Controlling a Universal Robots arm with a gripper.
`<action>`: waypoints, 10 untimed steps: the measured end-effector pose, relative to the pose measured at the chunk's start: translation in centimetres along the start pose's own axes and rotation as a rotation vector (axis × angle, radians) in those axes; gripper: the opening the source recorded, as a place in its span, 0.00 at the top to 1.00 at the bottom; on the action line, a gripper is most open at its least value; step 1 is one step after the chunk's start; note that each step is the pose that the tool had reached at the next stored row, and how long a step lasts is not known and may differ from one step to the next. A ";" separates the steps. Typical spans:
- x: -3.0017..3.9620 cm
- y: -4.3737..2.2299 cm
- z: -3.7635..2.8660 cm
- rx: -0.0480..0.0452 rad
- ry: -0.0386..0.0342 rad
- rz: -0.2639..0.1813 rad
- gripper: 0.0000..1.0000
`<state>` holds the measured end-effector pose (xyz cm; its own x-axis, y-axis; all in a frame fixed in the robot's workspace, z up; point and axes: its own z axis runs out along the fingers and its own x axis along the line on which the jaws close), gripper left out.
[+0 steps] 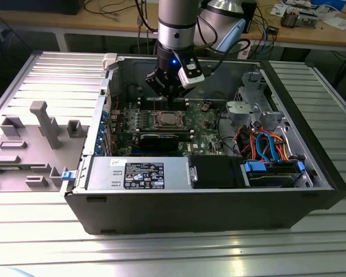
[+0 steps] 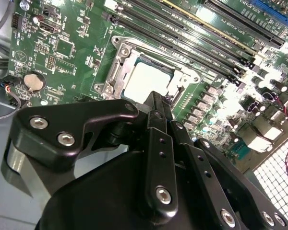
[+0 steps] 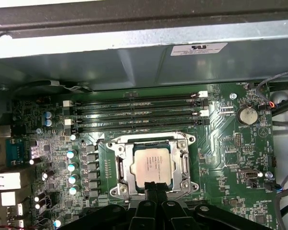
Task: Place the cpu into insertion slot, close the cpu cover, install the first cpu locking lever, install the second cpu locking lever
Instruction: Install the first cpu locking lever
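Pincer (image 3: 153,190) fingers pressed together with nothing visible between them, their tips at the edge of the silver socket frame in both wrist views. On the ribbed metal surface (image 1: 161,254), a black computer case (image 1: 207,202) lies open on its side. The grey arm (image 1: 176,23) drops almost vertically into the case in the exterior view, pincer pointing straight down at the green motherboard (image 3: 221,158). The insertion slot (image 3: 110,192) sits near the board's middle, beside the long memory slots (image 3: 139,108). The cpu cover (image 3: 119,165) lies flat on the slot, its window framing the chip. The cpu (image 3: 152,165) rests flat inside the slot, metal top up, its edges square with the frame; being square, it shows no long axis.
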<state>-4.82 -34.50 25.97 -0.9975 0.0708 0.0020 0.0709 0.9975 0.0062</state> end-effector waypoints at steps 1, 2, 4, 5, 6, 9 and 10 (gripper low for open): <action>0.00 0.00 -0.01 0.0002 -0.0002 0.000 0.89; 0.00 0.00 -0.01 0.0001 -0.0005 0.000 0.89; 0.00 0.00 -0.01 0.0001 -0.0006 0.000 0.89; 0.00 0.00 -0.01 0.0001 -0.0007 0.000 0.89; 0.00 0.00 -0.01 0.0001 -0.0006 0.000 0.89; 0.08 -0.01 -0.01 0.0002 -0.0006 0.000 0.89; 0.12 -0.01 -0.01 0.0003 -0.0006 0.000 0.89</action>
<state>-4.94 -34.50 25.99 -0.9975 0.0709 0.0014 0.0709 0.9975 0.0059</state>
